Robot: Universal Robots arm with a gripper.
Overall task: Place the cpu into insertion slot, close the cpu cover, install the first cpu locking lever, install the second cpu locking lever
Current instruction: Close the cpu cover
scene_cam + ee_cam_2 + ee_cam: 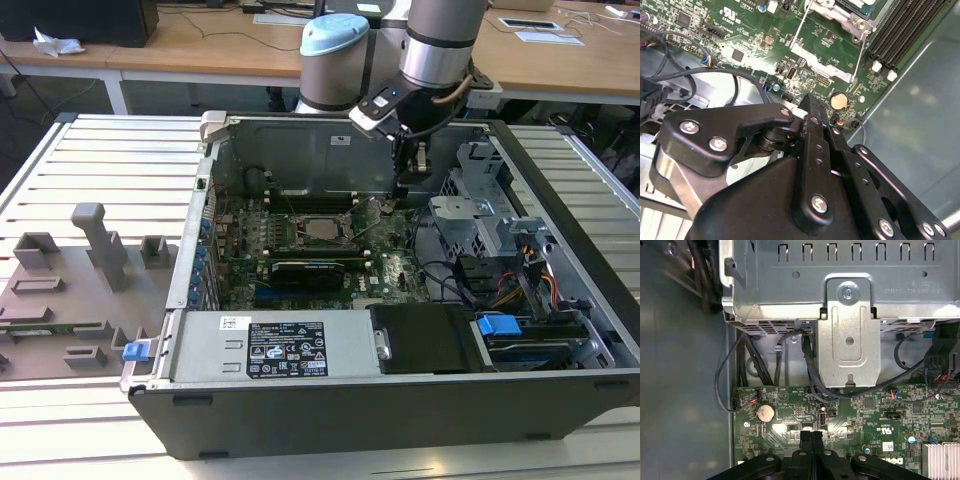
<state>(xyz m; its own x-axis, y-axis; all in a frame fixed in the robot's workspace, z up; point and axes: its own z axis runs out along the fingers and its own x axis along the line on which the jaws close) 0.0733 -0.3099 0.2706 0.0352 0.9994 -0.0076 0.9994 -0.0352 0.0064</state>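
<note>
The cpu [322, 228] shows its silver-tan top in the insertion slot [296, 238] on the green motherboard [390, 270] inside the open computer case. The cpu cover [345, 232] looks to lie flat as a metal frame around the chip; a corner of the cpu cover [840, 10] appears in the second wrist view. Two thin wire levers [797, 30] [860, 55] reach out from that corner over the board. My gripper [400, 192] hangs to the exterior view's right of the socket, above the board's edge. Its black fingers [805, 436] are pressed together with nothing between them, near a coin cell [765, 413].
A metal drive cage [850, 330] with dark cables [755, 365] stands close beside the gripper. Black memory slots [900, 30] run by the socket. The power supply [270, 345] fills the case's near side. A grey fixture plate [70, 290] lies at the exterior view's left.
</note>
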